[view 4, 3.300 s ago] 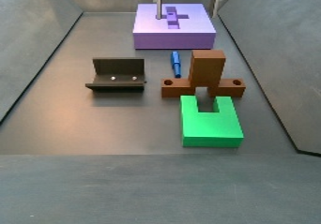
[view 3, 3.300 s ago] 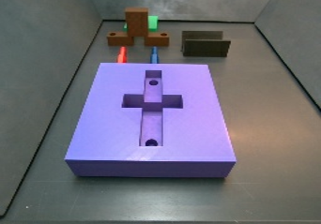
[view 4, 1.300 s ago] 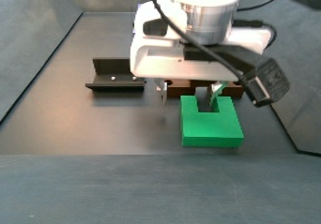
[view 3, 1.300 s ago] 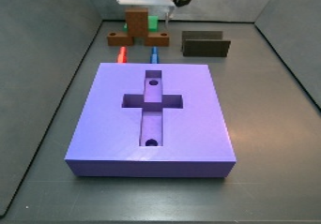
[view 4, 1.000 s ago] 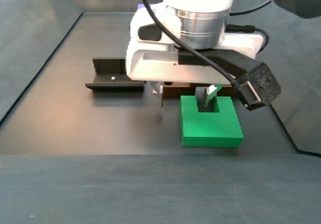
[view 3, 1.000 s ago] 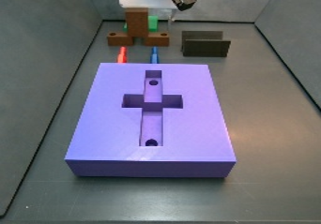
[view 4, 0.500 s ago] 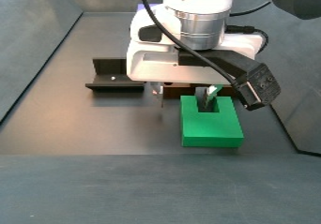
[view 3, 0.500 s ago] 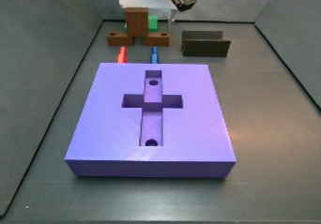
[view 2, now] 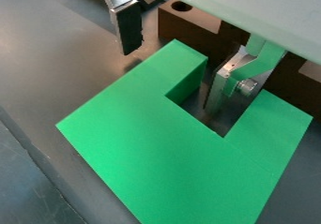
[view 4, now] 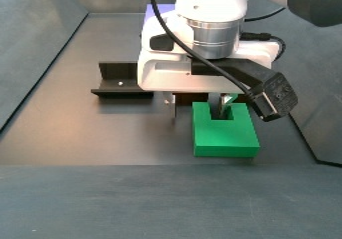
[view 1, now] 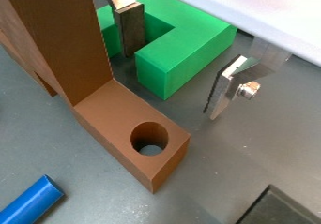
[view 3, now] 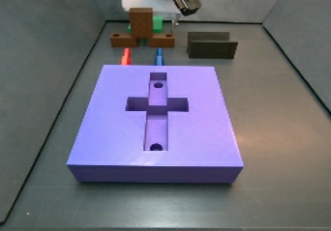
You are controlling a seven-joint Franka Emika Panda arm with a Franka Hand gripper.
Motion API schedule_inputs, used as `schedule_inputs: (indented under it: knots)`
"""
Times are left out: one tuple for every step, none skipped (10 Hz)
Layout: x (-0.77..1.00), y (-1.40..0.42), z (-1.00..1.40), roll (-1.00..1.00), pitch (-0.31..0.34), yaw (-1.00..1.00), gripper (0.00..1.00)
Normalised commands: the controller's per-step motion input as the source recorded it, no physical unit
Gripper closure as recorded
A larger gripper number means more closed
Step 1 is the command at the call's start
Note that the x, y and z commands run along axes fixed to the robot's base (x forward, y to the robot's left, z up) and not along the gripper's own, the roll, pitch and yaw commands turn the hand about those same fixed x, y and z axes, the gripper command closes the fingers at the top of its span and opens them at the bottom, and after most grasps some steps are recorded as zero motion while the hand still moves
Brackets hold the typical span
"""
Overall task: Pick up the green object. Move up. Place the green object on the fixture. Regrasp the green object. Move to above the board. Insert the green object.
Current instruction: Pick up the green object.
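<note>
The green object (view 4: 225, 133) lies flat on the floor in front of the brown wooden stand; it also shows in both wrist views (view 1: 189, 45) (view 2: 175, 153). My gripper (view 4: 201, 106) is low over it and open. It straddles one prong: one finger (view 1: 129, 26) stands in the notch and the other finger (view 1: 232, 82) stands outside, apart from the green. In the far side view the gripper (view 3: 157, 14) is at the back, above the green object (view 3: 158, 24). The fixture (view 4: 124, 80) (view 3: 212, 45) stands empty to one side. The board (view 3: 158, 119) lies apart.
The brown cross-shaped stand (view 1: 94, 73) (view 3: 138, 27) is close beside the gripper, next to the finger in the notch. A blue peg (view 3: 159, 55) (view 1: 32, 204) and a red peg (view 3: 124, 54) lie between the stand and the board. Grey walls enclose the floor.
The gripper came in from above and has moved well down over the green object's prong. The green object, fixture and board have not moved.
</note>
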Motion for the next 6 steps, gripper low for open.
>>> schedule_inputs:
  knots:
    - [0.0, 0.0, 0.0, 0.0, 0.0, 0.0, 0.0]
    - [0.0, 0.0, 0.0, 0.0, 0.0, 0.0, 1.0]
    - [0.0, 0.0, 0.0, 0.0, 0.0, 0.0, 1.0]
    - [0.0, 0.0, 0.0, 0.0, 0.0, 0.0, 1.0]
    - [0.0, 0.0, 0.0, 0.0, 0.0, 0.0, 1.0]
    - [0.0, 0.0, 0.0, 0.0, 0.0, 0.0, 1.0]
